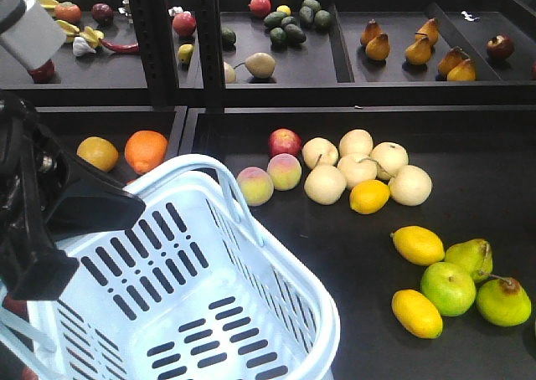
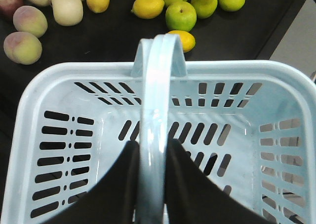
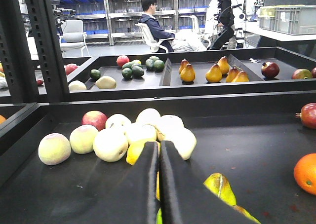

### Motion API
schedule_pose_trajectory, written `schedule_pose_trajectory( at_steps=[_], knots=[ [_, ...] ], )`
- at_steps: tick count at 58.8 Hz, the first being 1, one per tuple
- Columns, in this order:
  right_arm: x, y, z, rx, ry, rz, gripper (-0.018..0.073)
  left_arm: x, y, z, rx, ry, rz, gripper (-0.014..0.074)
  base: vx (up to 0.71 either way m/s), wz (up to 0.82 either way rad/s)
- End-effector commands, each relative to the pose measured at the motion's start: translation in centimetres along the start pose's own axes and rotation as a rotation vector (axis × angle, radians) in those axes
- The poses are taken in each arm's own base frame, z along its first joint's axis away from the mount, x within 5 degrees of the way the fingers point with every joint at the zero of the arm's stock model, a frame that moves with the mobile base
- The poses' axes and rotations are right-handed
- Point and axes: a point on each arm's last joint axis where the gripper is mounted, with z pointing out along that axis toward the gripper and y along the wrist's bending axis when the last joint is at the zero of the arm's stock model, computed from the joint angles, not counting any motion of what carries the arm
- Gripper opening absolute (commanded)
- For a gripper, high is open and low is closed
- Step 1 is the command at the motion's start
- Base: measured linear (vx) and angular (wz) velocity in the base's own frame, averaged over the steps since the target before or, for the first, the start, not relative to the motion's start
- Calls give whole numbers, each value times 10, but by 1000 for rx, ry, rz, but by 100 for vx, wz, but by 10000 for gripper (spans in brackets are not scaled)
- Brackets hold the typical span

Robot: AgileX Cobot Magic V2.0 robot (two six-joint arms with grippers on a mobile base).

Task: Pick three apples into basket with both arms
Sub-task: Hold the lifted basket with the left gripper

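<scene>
Around the handle [image 2: 156,86] of the basket [image 2: 232,68], the left gripper [image 2: 153,146] is clamped, one black finger on each side of the pale blue loop, seen from above in the left wrist view. The left arm [image 1: 29,221] comes in from the upper left edge of the front view, bulky and black, and reaches over the near corner of the basket. The basket hangs directly below this gripper, with its slotted floor and walls filling the wrist view.

A red apple [image 1: 285,141] with a yellowish patch lies on the dark counter [image 1: 469,204], outside the basket. It is beyond the far rim and off to the right of the left gripper. It touches a peach [image 1: 284,172] and sits just beside a cluster of pale pears [image 1: 356,166].

The right gripper [image 3: 159,145] is held low over the counter and points level across it. Its two black fingers are pressed almost together and hold nothing. From this gripper the same apple is ahead and to the left, at the far left of the pale pears. A lemon [image 3: 136,152] lies just past the fingertips. A yellow-green pear [image 3: 219,187] is close on the right, and an orange [image 3: 306,173] lies farther right. A dark red apple [image 3: 270,69] rests on the raised shelf far ahead and to the right.
</scene>
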Motion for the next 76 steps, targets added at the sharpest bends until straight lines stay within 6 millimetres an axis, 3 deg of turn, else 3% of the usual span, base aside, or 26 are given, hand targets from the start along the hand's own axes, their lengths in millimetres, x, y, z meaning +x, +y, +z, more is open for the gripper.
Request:
schedule_pose_trajectory(
  at_steps=[1, 76],
  knots=[
    [-4, 0, -1, -2, -74, -12, -8, -9, -5, -13, 8, -112, -7, -6, 0, 0],
    [-4, 0, -1, -2, -74, -12, -8, -9, -5, -13, 8, -112, -7, -6, 0, 0]
  ],
)
